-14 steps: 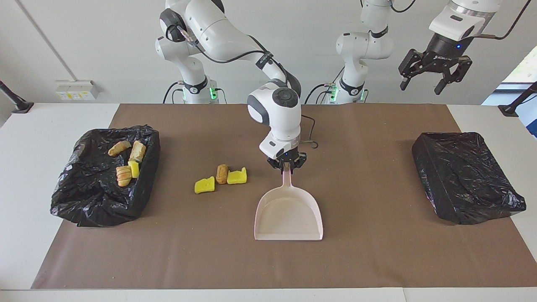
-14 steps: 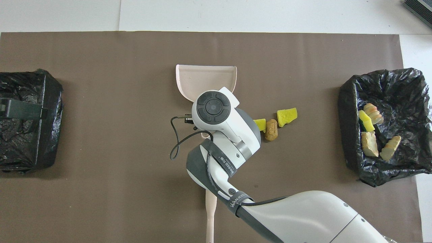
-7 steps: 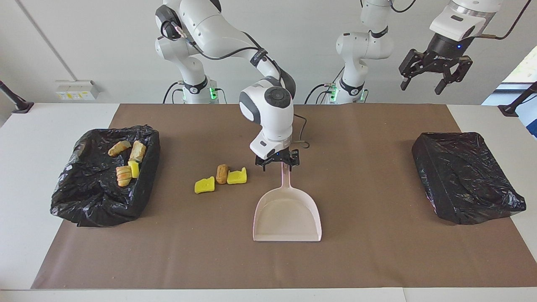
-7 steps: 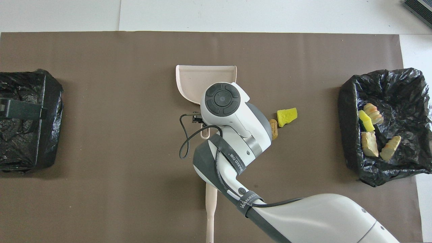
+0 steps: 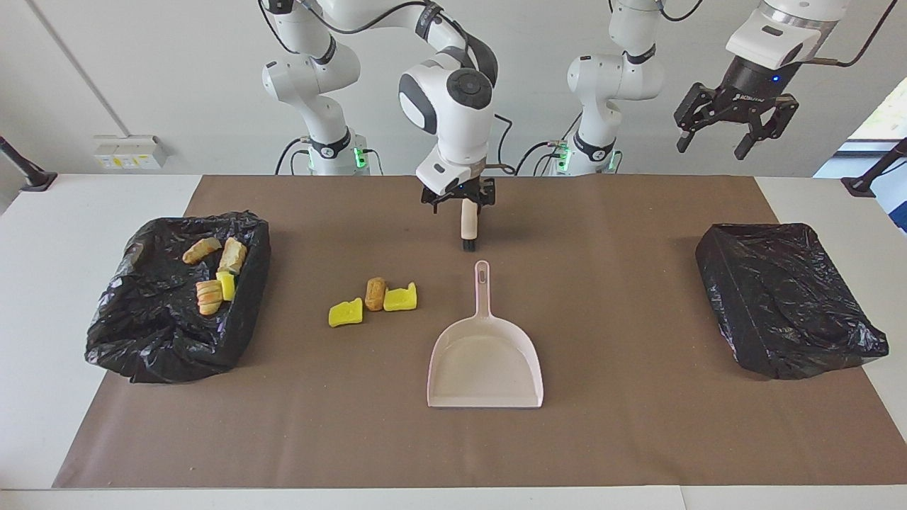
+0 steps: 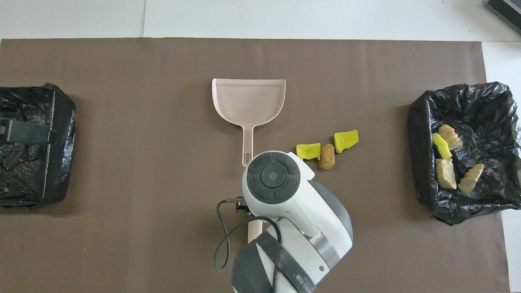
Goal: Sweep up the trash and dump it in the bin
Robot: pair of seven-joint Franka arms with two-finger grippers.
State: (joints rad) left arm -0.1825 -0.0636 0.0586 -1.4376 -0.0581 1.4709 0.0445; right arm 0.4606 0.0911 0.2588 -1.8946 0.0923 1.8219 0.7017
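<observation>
Two yellow wedges and a brown cylinder of trash lie on the brown mat beside the dustpan handle, toward the right arm's end. Several more bits sit in the black-lined bin at that end. The beige dustpan lies flat and empty, held by nothing. My right gripper hangs open over the handle of the brush, which lies nearer to the robots than the dustpan. From overhead the right wrist hides the gripper and most of the brush. My left gripper waits raised and open.
A second black-lined bin stands at the left arm's end with no trash showing in it. The brown mat covers most of the white table. A loose cable hangs from the right wrist.
The right gripper opened, let go of the dustpan handle, rose and drew back toward the robots until it hung over the brush. The dustpan settled flat. The left arm stayed put.
</observation>
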